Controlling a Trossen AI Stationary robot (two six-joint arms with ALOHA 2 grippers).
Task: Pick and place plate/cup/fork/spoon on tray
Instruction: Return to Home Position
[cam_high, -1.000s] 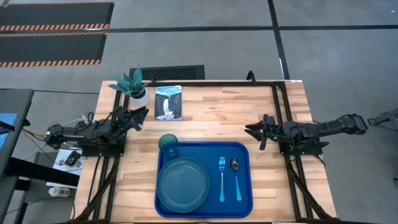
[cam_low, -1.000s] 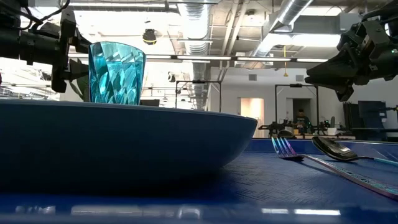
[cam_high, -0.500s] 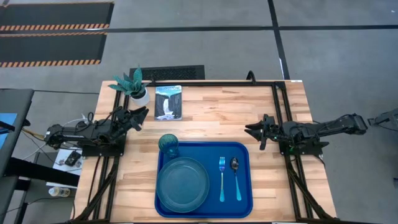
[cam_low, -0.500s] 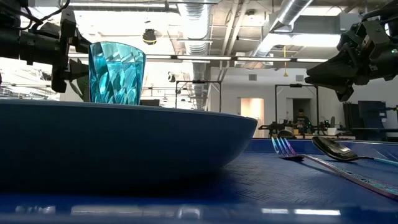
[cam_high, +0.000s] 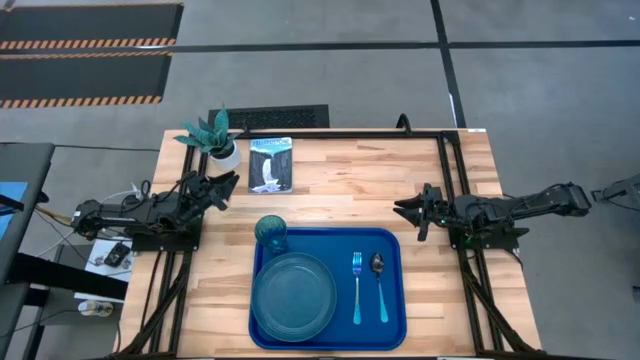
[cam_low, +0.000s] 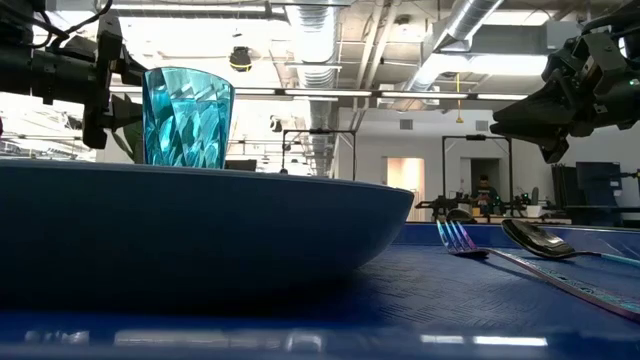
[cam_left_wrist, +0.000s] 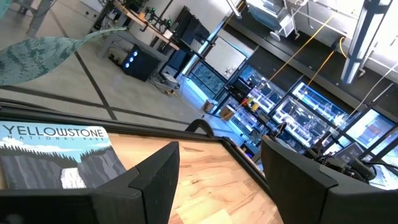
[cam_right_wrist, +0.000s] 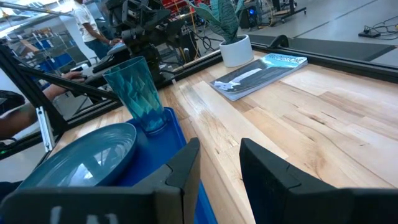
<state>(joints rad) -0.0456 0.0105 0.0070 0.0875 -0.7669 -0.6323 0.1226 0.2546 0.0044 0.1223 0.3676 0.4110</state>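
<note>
The royal-blue tray (cam_high: 392, 300) lies at the table's near middle. On it rest the teal plate (cam_high: 294, 296) at the left, the teal tumbler cup (cam_high: 271, 233) upright at the far left corner, and the fork (cam_high: 356, 288) and spoon (cam_high: 379, 285) side by side at the right. The cup (cam_right_wrist: 138, 92) and plate (cam_right_wrist: 87, 155) also show in the right wrist view. My left gripper (cam_high: 231, 182) is open and empty near the table's left edge. My right gripper (cam_high: 404, 210) is open and empty right of the tray's far right corner.
A white pot with a green plant (cam_high: 214, 138) stands at the far left corner. A printed booklet (cam_high: 271, 165) lies beside it. Bare wood lies between the arms, beyond the tray. A person shows in the room beyond (cam_right_wrist: 87, 25).
</note>
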